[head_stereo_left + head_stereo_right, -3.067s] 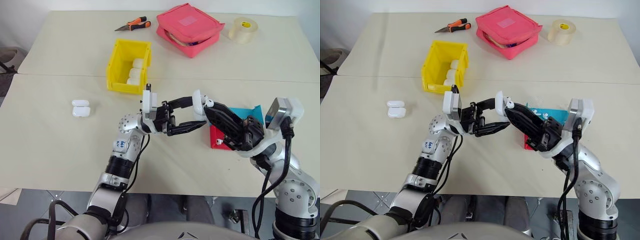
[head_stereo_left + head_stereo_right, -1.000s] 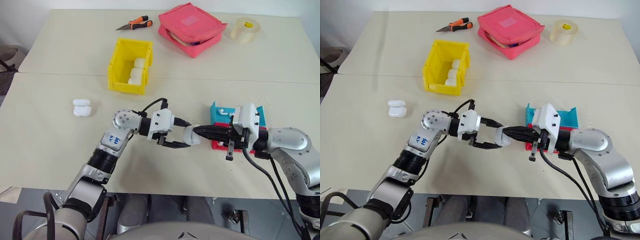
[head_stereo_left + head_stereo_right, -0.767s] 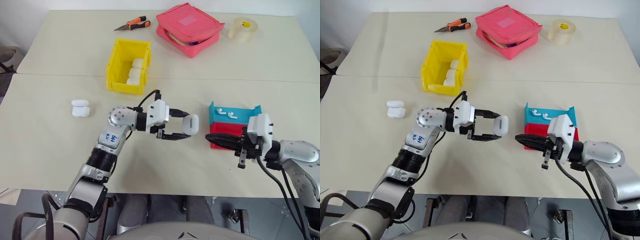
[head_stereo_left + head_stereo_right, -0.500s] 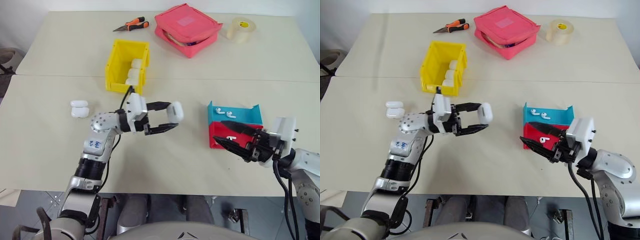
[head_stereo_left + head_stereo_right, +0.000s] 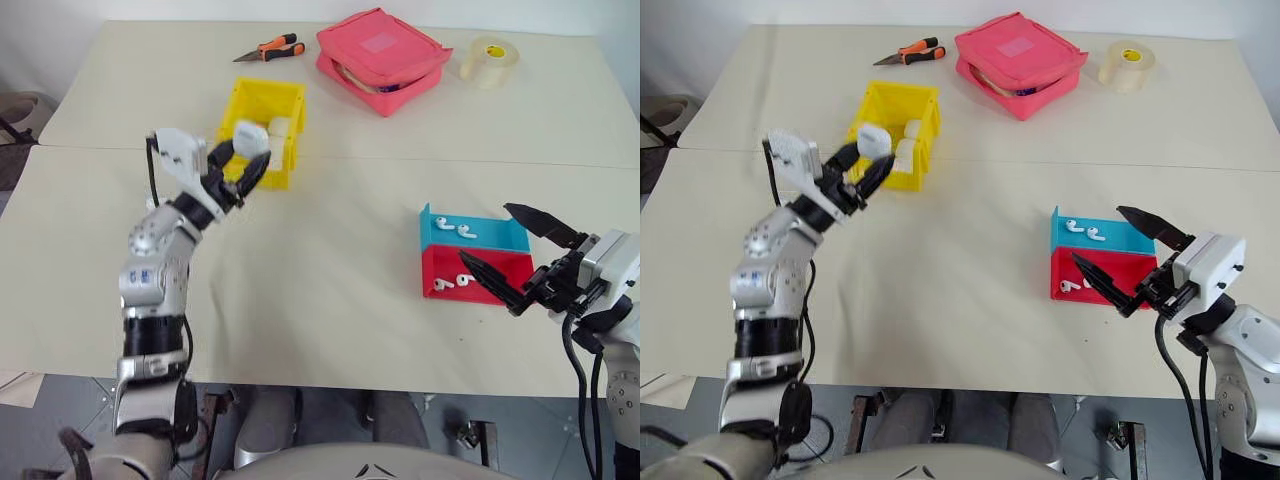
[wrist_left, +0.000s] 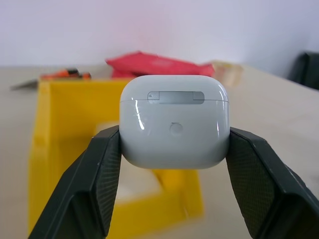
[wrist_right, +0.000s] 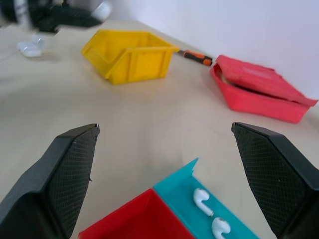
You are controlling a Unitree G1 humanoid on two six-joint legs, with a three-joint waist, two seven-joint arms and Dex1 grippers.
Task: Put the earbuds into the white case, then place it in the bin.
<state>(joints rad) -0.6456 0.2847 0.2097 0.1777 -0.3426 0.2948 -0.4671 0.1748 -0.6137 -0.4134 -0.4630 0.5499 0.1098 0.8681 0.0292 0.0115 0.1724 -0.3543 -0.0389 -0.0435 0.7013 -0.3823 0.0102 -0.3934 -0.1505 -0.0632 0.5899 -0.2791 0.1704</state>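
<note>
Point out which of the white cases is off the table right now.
The white case clamped between the left gripper fingers, held up beside the bin. The other cases lie inside the bin or rest in the pair on the table.

Blurred bin (image 6: 75,149) behind white case (image 6: 174,121)

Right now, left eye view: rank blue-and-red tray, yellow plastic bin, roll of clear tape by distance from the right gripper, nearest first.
1. Blue-and-red tray, just beside the right gripper.
2. Roll of clear tape, far edge of the table.
3. Yellow plastic bin, across on the left.
</note>
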